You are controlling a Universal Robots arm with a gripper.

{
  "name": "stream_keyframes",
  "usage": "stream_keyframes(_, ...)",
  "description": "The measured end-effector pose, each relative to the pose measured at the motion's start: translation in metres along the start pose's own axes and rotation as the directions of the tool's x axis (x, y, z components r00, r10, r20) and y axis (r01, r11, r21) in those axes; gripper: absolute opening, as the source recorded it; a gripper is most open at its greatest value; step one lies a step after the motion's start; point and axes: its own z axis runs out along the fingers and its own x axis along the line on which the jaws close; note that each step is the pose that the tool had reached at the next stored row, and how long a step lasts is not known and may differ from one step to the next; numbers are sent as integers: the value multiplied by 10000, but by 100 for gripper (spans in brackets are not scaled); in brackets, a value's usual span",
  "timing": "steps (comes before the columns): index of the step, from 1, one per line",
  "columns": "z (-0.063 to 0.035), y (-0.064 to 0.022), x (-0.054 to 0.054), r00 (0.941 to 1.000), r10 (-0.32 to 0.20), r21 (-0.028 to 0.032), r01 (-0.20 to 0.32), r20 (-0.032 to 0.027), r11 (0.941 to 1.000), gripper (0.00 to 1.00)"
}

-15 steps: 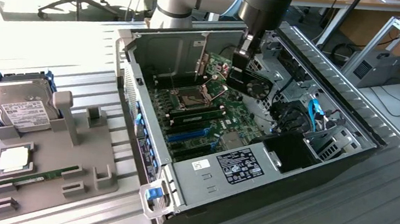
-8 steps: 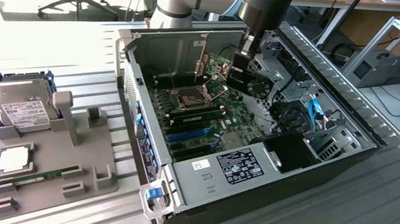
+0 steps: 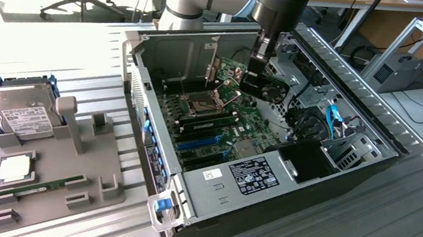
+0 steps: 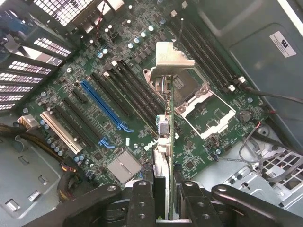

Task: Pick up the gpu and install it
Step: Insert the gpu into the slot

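Note:
The gpu (image 3: 267,89) is a dark card with a round black fan. It hangs upright inside the open computer case (image 3: 367,119), above the motherboard (image 3: 219,122) near its far end. My gripper (image 3: 257,70) is shut on the card's upper edge. In the wrist view the gripper (image 4: 165,201) clamps the gpu (image 4: 165,130), seen edge-on, with its silver end bracket (image 4: 172,59) pointing away. The card floats above the motherboard (image 4: 71,85), over the area between the CPU socket (image 4: 208,111) and the long blue slot (image 4: 105,105), and touches neither.
Beside the case, toward the exterior view's left, a grey fixture tray (image 3: 63,165) carries a hard drive (image 3: 21,113) and a green RAM stick (image 3: 34,187). Inside the case, loose cables (image 4: 267,97) and a drive cage (image 3: 348,152) lie near the card.

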Motion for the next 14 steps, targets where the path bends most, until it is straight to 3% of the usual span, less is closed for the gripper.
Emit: stream_keyframes(14, 0, 0, 0, 9945, -1047, 3, 1047, 50, 9945, 26)
